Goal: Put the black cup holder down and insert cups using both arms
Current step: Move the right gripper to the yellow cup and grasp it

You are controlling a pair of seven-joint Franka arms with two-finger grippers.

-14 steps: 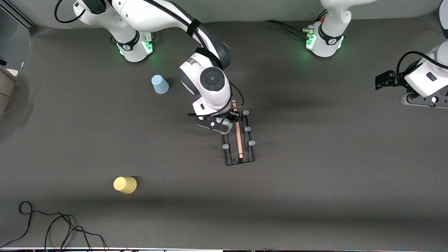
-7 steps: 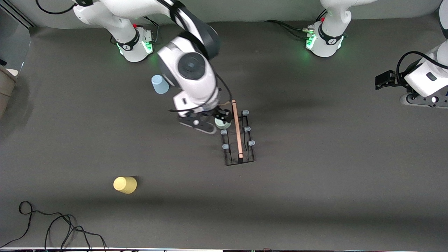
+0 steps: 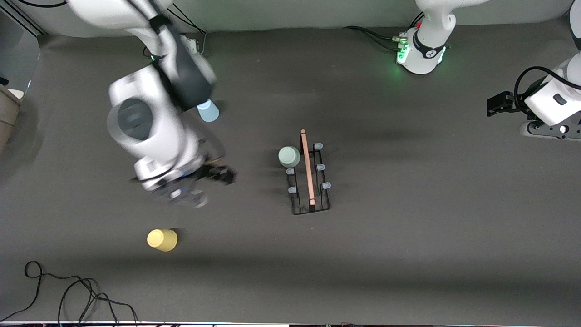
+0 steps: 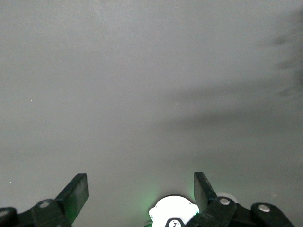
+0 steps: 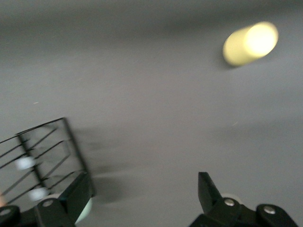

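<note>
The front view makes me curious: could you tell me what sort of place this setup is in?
Probably a robotics lab test bench: two white arms bolted to a bare dark grey table, the green-lit base of one in plain view, and loose black cables trailing at the table's edge nearest the camera.

Table (image 3: 408,254): dark grey matte top, evenly lit, soft shadows. Loose black cable (image 3: 68,290) coiled at its near edge, toward the right arm's end. Pale wall (image 3: 295,13) along the top.
</note>
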